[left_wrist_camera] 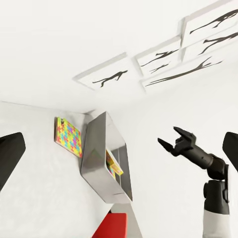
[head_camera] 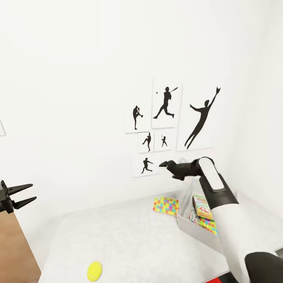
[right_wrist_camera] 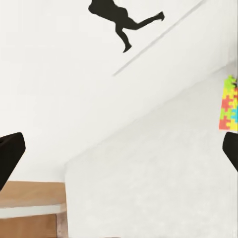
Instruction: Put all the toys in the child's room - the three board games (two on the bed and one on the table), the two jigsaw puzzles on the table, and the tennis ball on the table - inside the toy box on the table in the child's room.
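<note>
The tennis ball point(head_camera: 94, 271) lies near the front of the table point(head_camera: 129, 239). One jigsaw puzzle point(head_camera: 166, 206) point(left_wrist_camera: 68, 136) point(right_wrist_camera: 228, 104) lies flat at the back, just left of the toy box point(head_camera: 196, 234) point(left_wrist_camera: 96, 158). Inside the box a board game point(head_camera: 202, 207) point(left_wrist_camera: 114, 166) leans on edge, with a puzzle-patterned panel point(head_camera: 210, 227) beside it. My right gripper point(head_camera: 165, 164) point(left_wrist_camera: 171, 141) hangs open and empty above the box's back left corner, near the wall. At the far left my left gripper point(head_camera: 23, 195) is open and empty, beyond the table's left end.
Black baseball-player prints point(head_camera: 167, 118) hang on the white wall behind the table. A brown wooden surface point(head_camera: 15, 251) shows left of the table. Something red point(left_wrist_camera: 114, 228) sits by the box in the left wrist view.
</note>
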Robot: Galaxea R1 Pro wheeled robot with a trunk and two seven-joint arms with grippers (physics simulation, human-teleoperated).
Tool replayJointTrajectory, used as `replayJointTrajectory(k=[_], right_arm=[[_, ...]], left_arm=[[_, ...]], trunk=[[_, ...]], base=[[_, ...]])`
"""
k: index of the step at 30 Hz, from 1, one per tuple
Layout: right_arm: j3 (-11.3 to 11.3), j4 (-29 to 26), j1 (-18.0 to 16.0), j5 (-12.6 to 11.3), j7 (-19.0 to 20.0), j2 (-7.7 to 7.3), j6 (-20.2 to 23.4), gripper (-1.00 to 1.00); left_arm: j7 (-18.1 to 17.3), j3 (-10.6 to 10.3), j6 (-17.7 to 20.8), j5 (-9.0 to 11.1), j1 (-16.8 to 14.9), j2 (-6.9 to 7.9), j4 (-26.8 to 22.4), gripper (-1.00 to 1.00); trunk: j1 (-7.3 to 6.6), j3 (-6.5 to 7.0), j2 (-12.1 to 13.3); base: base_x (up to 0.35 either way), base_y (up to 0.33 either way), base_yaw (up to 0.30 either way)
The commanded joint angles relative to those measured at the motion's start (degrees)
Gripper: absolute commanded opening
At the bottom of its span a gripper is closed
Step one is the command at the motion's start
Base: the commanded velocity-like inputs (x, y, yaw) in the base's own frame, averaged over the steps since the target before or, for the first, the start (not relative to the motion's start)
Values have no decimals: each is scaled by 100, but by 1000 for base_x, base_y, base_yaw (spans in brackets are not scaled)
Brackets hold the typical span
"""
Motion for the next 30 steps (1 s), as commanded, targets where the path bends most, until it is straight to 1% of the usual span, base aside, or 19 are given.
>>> replayJointTrajectory(k=[1,3,4,5,6,7,9,11,12,13,15,18,21,24,25,26,27,28,30], right_arm=[[16,232,-124,-58,-95,-3,-9,100],[24,1095,-529,-40,-180,17,-28,100],[26,1276,-619,-31,-191,32,-32,100],[32,1582,-781,11,-208,63,-37,100],[36,1799,-909,99,-219,98,-41,100],[37,1880,-960,164,-223,114,-42,100],[35,2071,-1093,540,-232,169,-42,100],[31,2110,-1128,745,-231,191,-39,100],[29,2134,-1150,925,-227,224,-35,100],[26,2143,-1158,999,-226,241,-36,100],[22,2160,-1171,1179,-223,291,-37,100],[28,2165,-1177,1268,-226,350,-38,100],[31,2172,-1179,1300,-228,389,-38,100],[33,2175,-1180,1314,-229,409,-38,100],[33,2176,-1180,1317,-229,412,-38,100],[33,2176,-1180,1318,-229,413,-38,100],[33,2176,-1180,1319,-229,414,-38,100],[33,2176,-1180,1320,-229,415,-38,100],[34,2176,-1180,1321,-229,419,-38,100]], left_arm=[[-26,3,61,-11,-1,0,0,100],[-26,-6,63,-3,-1,0,0,100],[-26,-9,64,-1,-1,0,0,100],[-26,-14,66,2,-1,0,0,100],[-26,-17,67,4,-1,-2,-3,100],[-26,-16,67,4,-1,-3,-7,100],[-26,-19,71,5,-1,-6,-71,100],[-26,-20,75,4,-1,-10,-122,100],[-26,-22,79,2,-1,-13,-166,100],[-26,-29,80,1,-1,-14,-184,100],[-26,-121,88,-1,-1,-16,-226,100],[-26,-292,107,3,-1,-14,-254,100],[-26,-365,150,9,-1,-15,-355,100],[-26,-431,378,18,-1,-25,-797,100],[-26,-497,450,22,-1,-37,-992,100],[-26,-541,476,24,-1,-42,-1076,100],[-26,-641,513,30,-1,-49,-1206,100],[-26,-740,536,36,-1,-56,-1292,100],[-26,-843,540,60,-1,-83,-1380,100]], trunk=[[2,-3,-6],[2,-3,-6],[2,-3,-6],[2,-3,-6],[2,-3,-6],[2,-3,-6],[2,-3,-6],[2,-3,-6],[2,-3,-6],[2,-3,-6],[2,-3,-6],[2,-3,-6],[2,-3,-6],[2,-3,-6],[2,-3,-6],[2,-3,-6],[2,-3,-6],[2,-3,-6],[2,-3,-6]], base=[[0,0,0],[0,0,0],[0,0,0],[0,0,0],[0,0,0],[0,0,0],[0,0,0],[0,0,0],[0,0,0],[0,0,0],[0,0,0],[0,0,0],[0,0,0],[0,0,0],[0,0,0],[0,0,0],[0,0,0],[0,0,0],[0,0,0]])
